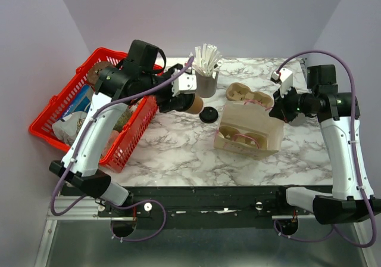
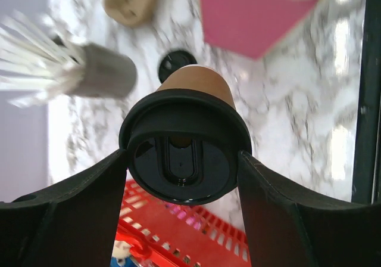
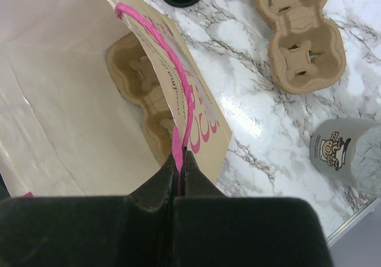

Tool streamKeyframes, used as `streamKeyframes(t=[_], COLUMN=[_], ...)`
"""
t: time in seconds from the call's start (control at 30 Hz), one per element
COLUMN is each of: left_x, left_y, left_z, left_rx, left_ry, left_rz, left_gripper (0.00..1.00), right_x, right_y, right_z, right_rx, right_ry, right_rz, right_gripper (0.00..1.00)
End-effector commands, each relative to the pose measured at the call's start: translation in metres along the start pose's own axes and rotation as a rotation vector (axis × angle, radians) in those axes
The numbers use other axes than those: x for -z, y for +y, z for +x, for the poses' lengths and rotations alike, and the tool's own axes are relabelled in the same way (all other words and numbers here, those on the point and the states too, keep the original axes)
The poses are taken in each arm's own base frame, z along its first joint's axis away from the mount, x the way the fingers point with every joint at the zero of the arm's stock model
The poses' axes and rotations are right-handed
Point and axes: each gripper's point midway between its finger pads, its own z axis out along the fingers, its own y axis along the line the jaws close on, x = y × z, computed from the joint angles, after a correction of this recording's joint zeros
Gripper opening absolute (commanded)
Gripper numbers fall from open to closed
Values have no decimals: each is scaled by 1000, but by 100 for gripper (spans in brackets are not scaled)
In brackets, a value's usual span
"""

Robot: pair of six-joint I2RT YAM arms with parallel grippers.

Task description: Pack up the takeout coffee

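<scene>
One tan cup (image 2: 196, 82), two lids (image 2: 178, 157) (image 2: 177, 64), two carriers (image 3: 300, 37) (image 3: 141, 91), one bag (image 3: 59, 100).

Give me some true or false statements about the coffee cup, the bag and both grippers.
The left gripper holds a tan cup with a black lid on. True.
The right gripper hangs open over the paper bag. False: it is shut on the bag's pink handle.
A pulp carrier sits inside the bag. True.
The cup is already in the bag. False: it is held in the air near the grey cup of sticks.
A loose black lid lies on the table. True.
</scene>
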Motion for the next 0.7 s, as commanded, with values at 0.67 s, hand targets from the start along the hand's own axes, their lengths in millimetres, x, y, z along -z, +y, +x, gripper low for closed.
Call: streamKeyframes(t=[0.67], left_x=[-84], left_y=[-70], left_z=[-134], left_rx=[-468], left_ry=[-100], left_rz=[106], left_gripper=[0], right_x=[16], right_y=[36], right_z=[1], right_rx=[-52], right_ry=[-90], right_rz=[-51], right_gripper=[0])
